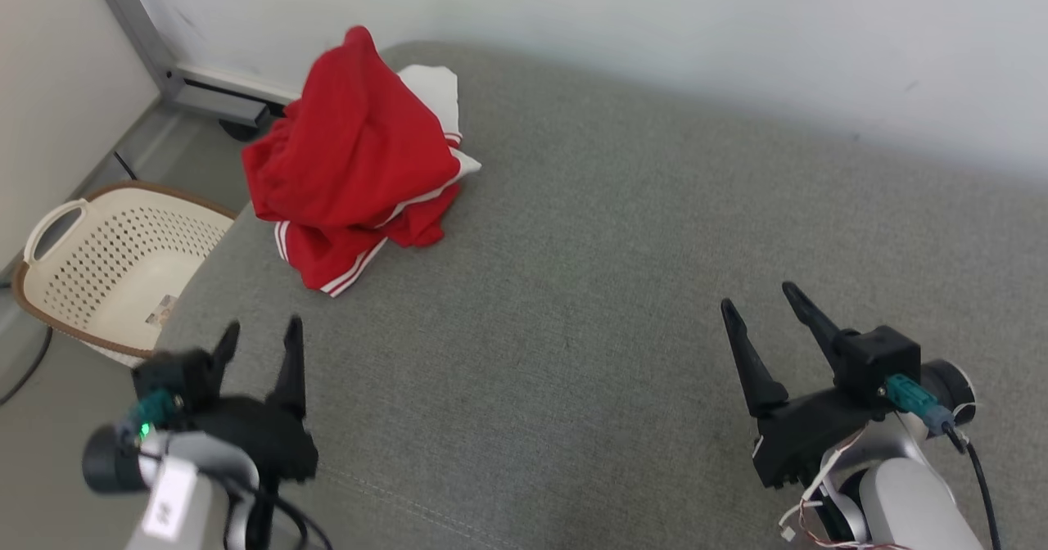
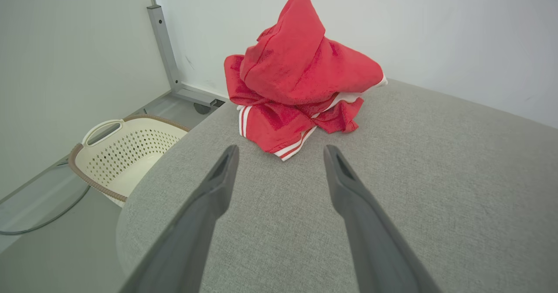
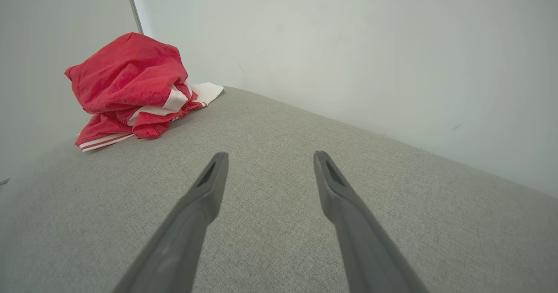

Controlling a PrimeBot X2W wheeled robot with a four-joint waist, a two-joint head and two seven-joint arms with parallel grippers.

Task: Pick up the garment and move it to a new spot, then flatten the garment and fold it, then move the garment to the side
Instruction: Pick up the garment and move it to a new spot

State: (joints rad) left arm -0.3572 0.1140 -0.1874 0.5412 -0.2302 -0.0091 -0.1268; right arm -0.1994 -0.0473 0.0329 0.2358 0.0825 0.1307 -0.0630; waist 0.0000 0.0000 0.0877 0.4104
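A red garment (image 1: pixel 352 157) with white stripes and a white panel lies in a crumpled heap at the far left corner of the grey cushioned surface (image 1: pixel 589 288). The left wrist view has the garment (image 2: pixel 301 79) straight ahead, beyond the fingertips. In the right wrist view the garment (image 3: pixel 130 88) sits at the upper left. My left gripper (image 1: pixel 260 333) hovers open at the near left, well short of the heap, nothing between its fingers. My right gripper (image 1: pixel 760 298) stands open at the near right, far from the garment and holding nothing.
A cream perforated laundry basket (image 1: pixel 106 263) with a brown rim stands on the floor left of the surface, also seen as the basket (image 2: pixel 126 153) from the left wrist. A grey metal frame leg (image 1: pixel 139 34) runs along the white wall behind. A cable lies on the floor.
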